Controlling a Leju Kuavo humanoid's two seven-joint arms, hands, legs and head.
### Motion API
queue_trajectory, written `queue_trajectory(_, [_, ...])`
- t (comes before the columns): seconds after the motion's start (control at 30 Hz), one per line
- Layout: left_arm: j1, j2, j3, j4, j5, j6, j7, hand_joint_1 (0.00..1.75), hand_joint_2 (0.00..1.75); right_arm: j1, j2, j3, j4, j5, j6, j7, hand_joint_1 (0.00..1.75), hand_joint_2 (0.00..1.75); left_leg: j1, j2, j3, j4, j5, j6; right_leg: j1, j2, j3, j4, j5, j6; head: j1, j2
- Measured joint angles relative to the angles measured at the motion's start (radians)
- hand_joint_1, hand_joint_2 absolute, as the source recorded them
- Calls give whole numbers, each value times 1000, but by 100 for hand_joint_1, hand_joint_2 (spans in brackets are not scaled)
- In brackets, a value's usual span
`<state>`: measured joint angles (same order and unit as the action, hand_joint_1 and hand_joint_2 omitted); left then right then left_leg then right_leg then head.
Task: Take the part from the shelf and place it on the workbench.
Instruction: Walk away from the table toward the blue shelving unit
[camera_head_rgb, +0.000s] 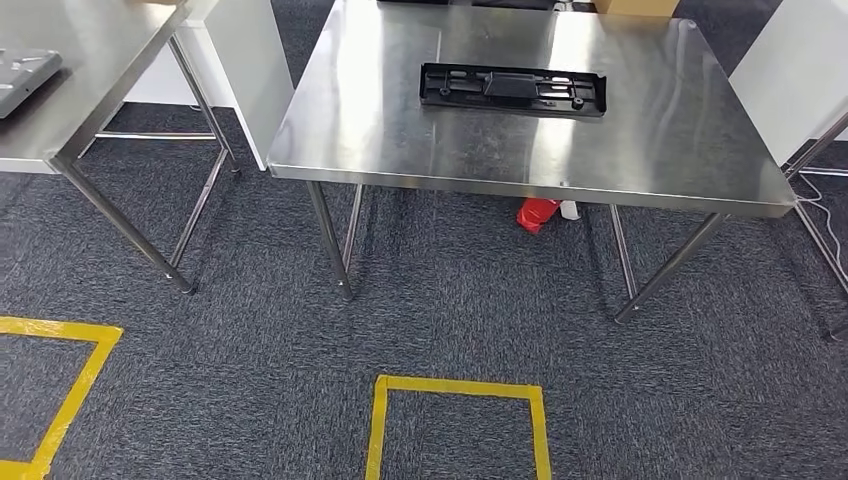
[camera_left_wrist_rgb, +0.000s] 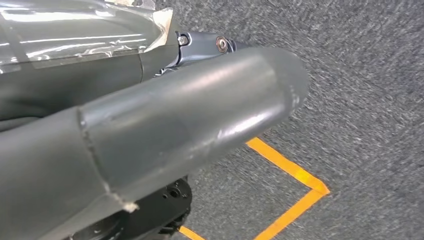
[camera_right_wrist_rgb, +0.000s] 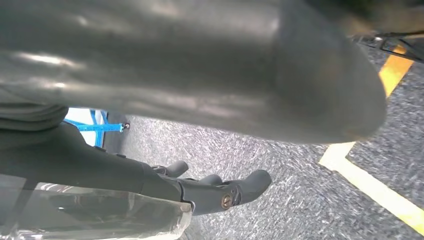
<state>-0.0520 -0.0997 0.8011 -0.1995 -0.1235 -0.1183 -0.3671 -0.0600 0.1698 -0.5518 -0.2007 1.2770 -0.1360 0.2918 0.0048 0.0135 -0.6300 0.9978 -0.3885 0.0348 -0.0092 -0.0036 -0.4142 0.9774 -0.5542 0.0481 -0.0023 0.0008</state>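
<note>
Currently, by item:
Left hand (camera_left_wrist_rgb: 165, 125): hangs over the carpet; thick grey thumb fills the left wrist view and dark fingers lie behind it. Holds nothing visible; whether the fingers are spread or curled cannot be told.
Right hand (camera_right_wrist_rgb: 210, 192): hangs above the carpet; dark fingers (camera_right_wrist_rgb: 252, 181) lie apart, extended, nothing between them.
Floor tape (camera_head_rgb: 460, 415): yellow square outline on the grey carpet, just ahead of the robot; a second outline lies to the left.
Workbench (camera_head_rgb: 660, 130): steel table, beyond the tape.
Part (camera_head_rgb: 513, 89): long black plastic piece, lying flat on the workbench top, toward its far middle.
Red object (camera_head_rgb: 537, 213): on the floor under the workbench.
</note>
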Motion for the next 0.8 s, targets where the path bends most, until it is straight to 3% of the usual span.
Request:
queue_trajectory(0.03, [-1,0,-1,0,-1,-1,0,0,0,-1,0,0,0,-1,0,0,0,0,-1,1,-2,-2,9,-6,4,1,15,-33,-9,-9,-2,0])
queue_trajectory(0.07, [-1,0,-2,0,-2,-2,0,0,0,-1,-1,-1,0,-2,1,0,0,0,1,1,-2,-3,18,-12,6,2,11,-39,-8,-17,-3,0])
queue_trajectory(0.1, [-1,1,-3,0,-2,-3,0,0,0,-1,-1,-2,1,-4,2,0,0,0,3,-1,-5,-2,18,-18,2,0,4,-37,-1,-27,-4,0])
queue_trajectory(0.13, [0,1,-3,0,-3,-3,0,0,0,0,0,-2,1,-6,3,0,0,0,5,-3,-11,10,-2,-23,0,-2,-2,-36,8,-38,-6,0])
queue_trajectory(0.17, [2,1,-3,1,-3,-4,0,0,0,0,0,-2,2,-7,4,1,0,0,7,-5,-19,40,-41,-28,-3,-4,-11,-37,18,-50,-8,0])
queue_trajectory(0.23, [2,1,-4,2,-5,-4,1,0,0,2,-1,-2,2,-8,3,1,0,0,9,-7,-46,155,-153,-35,0,-8,-33,-36,39,-66,-12,0])
queue_trajectory(0.27, [2,2,-4,2,-6,-4,2,0,0,2,-1,-3,2,-9,3,2,0,0,10,-7,-57,221,-191,-37,3,-10,-46,-34,49,-69,-13,0])
queue_trajectory(0.3, [2,2,-4,2,-8,-4,3,0,0,3,-2,-4,2,-9,3,2,0,0,10,-8,-60,272,-205,-39,6,-11,-58,-30,57,-70,-13,0])
queue_trajectory(0.33, [2,2,-5,2,-10,-4,5,0,0,3,-2,-6,2,-9,3,2,0,0,10,-8,-49,292,-196,-38,8,-11,-71,-24,65,-69,-14,0])
queue_trajectory(0.37, [1,3,-5,2,-12,-3,6,0,0,3,-3,-7,2,-10,3,2,0,0,10,-8,-20,275,-171,-35,9,-11,-84,-16,71,-66,-14,0])
queue_trajectory(0.4, [1,3,-6,2,-12,-3,7,0,0,3,-3,-9,2,-10,3,2,0,0,9,-9,24,224,-144,-31,9,-10,-96,-7,75,-64,-14,0])
queue_trajectory(0.47, [-1,4,-7,2,-13,-3,8,0,0,3,-3,-13,2,-11,3,2,0,0,7,-14,121,85,-129,-19,12,-10,-117,7,82,-55,-14,0])
queue_trajectory(0.53, [-2,6,-10,2,-14,-3,10,0,0,2,-3,-16,2,-11,3,2,0,0,0,-17,161,10,-140,-11,12,-12,-130,14,94,-42,-14,0])
queue_trajectory(0.6, [-2,6,-12,2,-15,-4,13,0,0,1,-3,-18,2,-12,3,3,0,0,-2,-15,154,-9,-133,-2,12,-14,-142,19,105,-28,-14,0])
queue_trajectory(0.63, [-3,5,-13,3,-15,-5,14,0,0,1,-5,-19,2,-13,3,3,0,0,0,-13,147,-19,-125,5,13,-12,-153,29,97,-26,-13,0])
queue_trajectory(0.7, [-5,4,-15,3,-18,-7,15,0,0,2,-7,-23,3,-15,3,3,0,0,5,-8,122,-31,-103,21,12,-6,-185,96,35,-30,-9,0])
queue_trajectory(0.77, [-5,4,-17,3,-21,-8,16,0,0,3,-10,-26,3,-16,3,3,0,0,4,-5,93,-31,-80,26,5,-1,-220,218,-46,-32,-5,0])
queue_trajectory(0.8, [-5,4,-18,4,-21,-8,16,0,0,3,-11,-26,3,-17,3,3,0,0,4,-3,79,-31,-69,24,1,-1,-226,268,-64,-26,-4,0])
